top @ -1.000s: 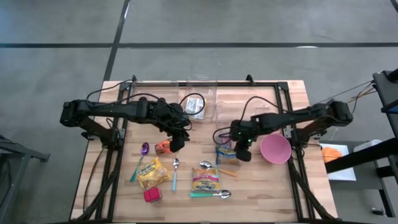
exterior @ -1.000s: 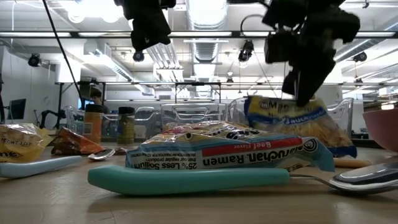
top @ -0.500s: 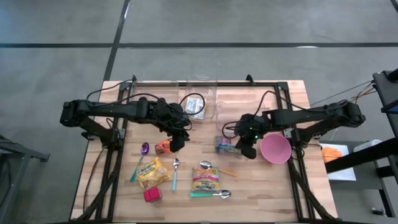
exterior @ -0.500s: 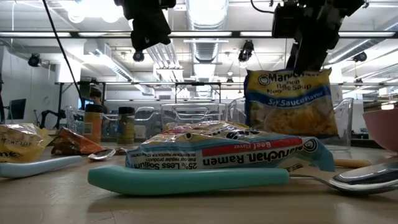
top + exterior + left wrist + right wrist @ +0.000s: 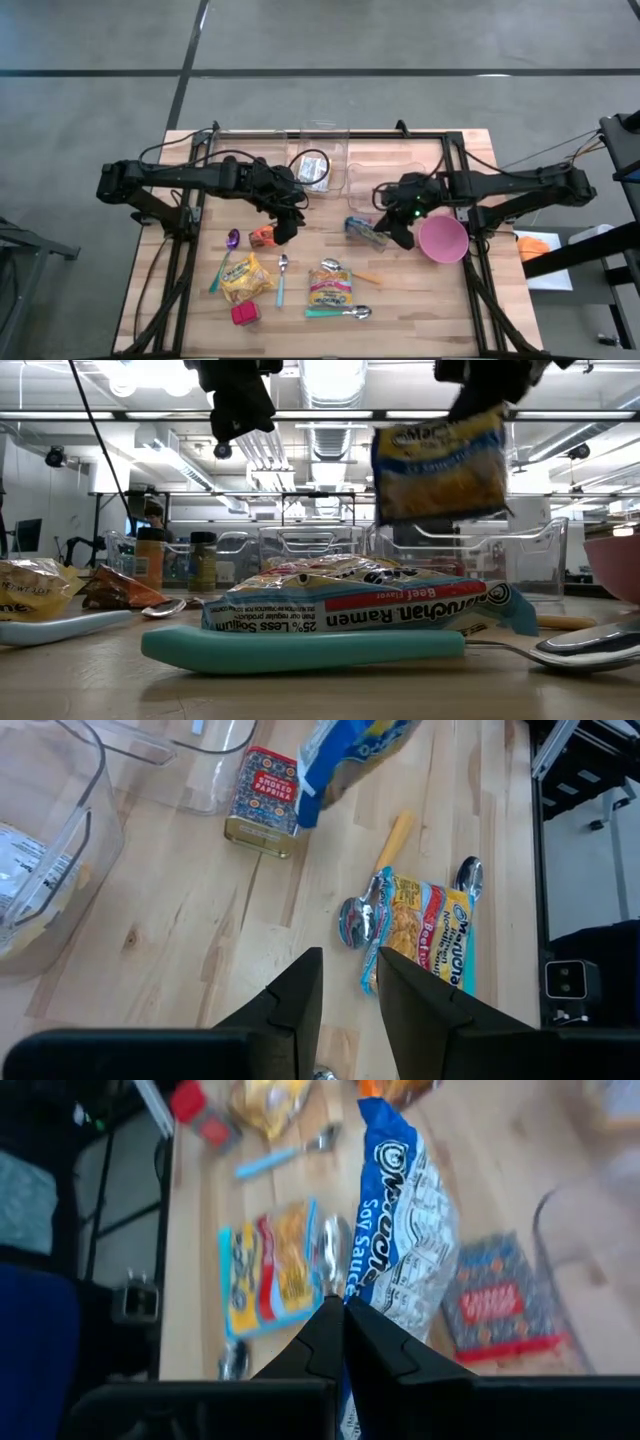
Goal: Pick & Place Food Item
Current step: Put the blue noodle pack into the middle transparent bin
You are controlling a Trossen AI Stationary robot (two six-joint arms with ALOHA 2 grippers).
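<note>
Two arms over table [image 5: 420, 300]. Right gripper [image 5: 393, 228] at table's 2 o'clock, fingers clamped on blue soy-sauce ramen packet [image 5: 440, 462], packet hanging clear of wood, just beside pink bowl [image 5: 443, 240] and near clear bin [image 5: 378, 165]. Left gripper [image 5: 284, 227] at 10 o'clock above orange snack [image 5: 263, 236], fingers [image 5: 300, 995] narrowly parted, nothing between. Beef ramen packet [image 5: 330, 286] lies at 6 o'clock beside teal spoon [image 5: 335, 312].

Two black multi-joint arms, loose black cables looped along links; right end effector [image 5: 398, 232] shows green indicator light.
</note>
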